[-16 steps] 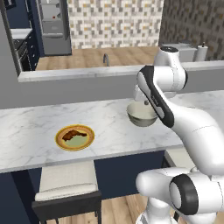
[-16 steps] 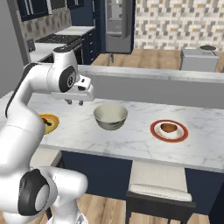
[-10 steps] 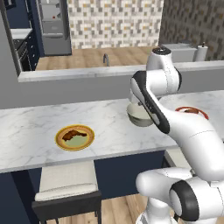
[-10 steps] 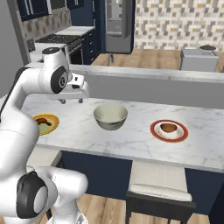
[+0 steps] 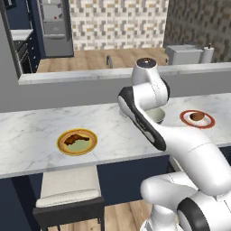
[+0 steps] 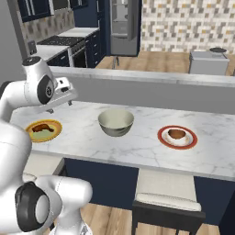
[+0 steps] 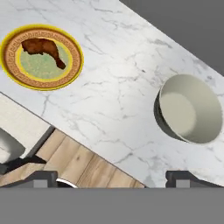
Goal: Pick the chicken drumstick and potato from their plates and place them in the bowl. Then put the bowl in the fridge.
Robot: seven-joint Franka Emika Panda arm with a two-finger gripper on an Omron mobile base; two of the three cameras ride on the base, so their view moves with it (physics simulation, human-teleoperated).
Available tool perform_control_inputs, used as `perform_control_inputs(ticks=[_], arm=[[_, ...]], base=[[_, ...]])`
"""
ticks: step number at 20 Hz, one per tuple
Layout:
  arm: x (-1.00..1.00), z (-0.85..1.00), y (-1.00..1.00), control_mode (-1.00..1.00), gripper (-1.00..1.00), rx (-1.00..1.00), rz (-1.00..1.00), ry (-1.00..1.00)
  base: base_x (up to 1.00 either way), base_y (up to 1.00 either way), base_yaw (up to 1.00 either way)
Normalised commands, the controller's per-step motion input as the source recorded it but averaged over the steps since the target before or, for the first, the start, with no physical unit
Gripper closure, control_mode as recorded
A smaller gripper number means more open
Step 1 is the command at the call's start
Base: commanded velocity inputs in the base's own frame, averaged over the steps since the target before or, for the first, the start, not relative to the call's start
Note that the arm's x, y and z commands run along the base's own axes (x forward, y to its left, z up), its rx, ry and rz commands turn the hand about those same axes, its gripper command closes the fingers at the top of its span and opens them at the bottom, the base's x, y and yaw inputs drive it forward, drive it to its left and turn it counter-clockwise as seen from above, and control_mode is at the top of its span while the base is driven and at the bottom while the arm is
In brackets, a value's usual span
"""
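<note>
The chicken drumstick (image 7: 44, 47) lies on a yellow-rimmed plate (image 7: 11, 70) with a pale green centre, at the upper left of the hand view. This plate (image 5: 90, 145) sits at the left of the marble counter. The empty cream bowl (image 6: 116, 121) stands mid-counter, and my arm partly hides the bowl (image 5: 156, 115) in the left base view. The potato (image 6: 176, 133) rests on a red-rimmed plate (image 6: 163, 137) to the right. My gripper (image 7: 113, 179) hangs open and empty above the counter, between the drumstick plate and the bowl. The grey fridge (image 6: 120, 23) stands across the kitchen.
A raised grey ledge (image 6: 151, 80) runs along the back of the counter. Two stools (image 5: 67, 191) (image 6: 167, 197) stand under its front edge. A range (image 6: 57, 43) and navy cabinets line the far left wall.
My arm has swung left, from over the bowl toward the drumstick plate. The gripper stays open. The plates, the bowl and the food have not moved.
</note>
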Motion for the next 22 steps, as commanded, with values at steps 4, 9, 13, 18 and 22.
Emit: perform_control_inputs(ticks=[4,9,13,18,22], arm=[[0.14,-0.08,0.39,-1.0,-1.0,0.0,0.35,0.21],[0.03,-0.15,0.37,-1.0,-1.0,0.0,0.32,0.24],[0.09,-0.23,0.47,-1.0,-1.0,-0.07,0.16,0.09],[0.05,-0.35,0.41,-1.0,-1.0,-0.08,0.04,-0.02],[0.0,-0.42,0.36,-1.0,-1.0,-0.06,0.0,-0.14]], base=[[0.0,0.0,0.0],[0.0,0.0,0.0],[0.0,0.0,0.0],[0.0,0.0,0.0],[0.0,0.0,0.0]])
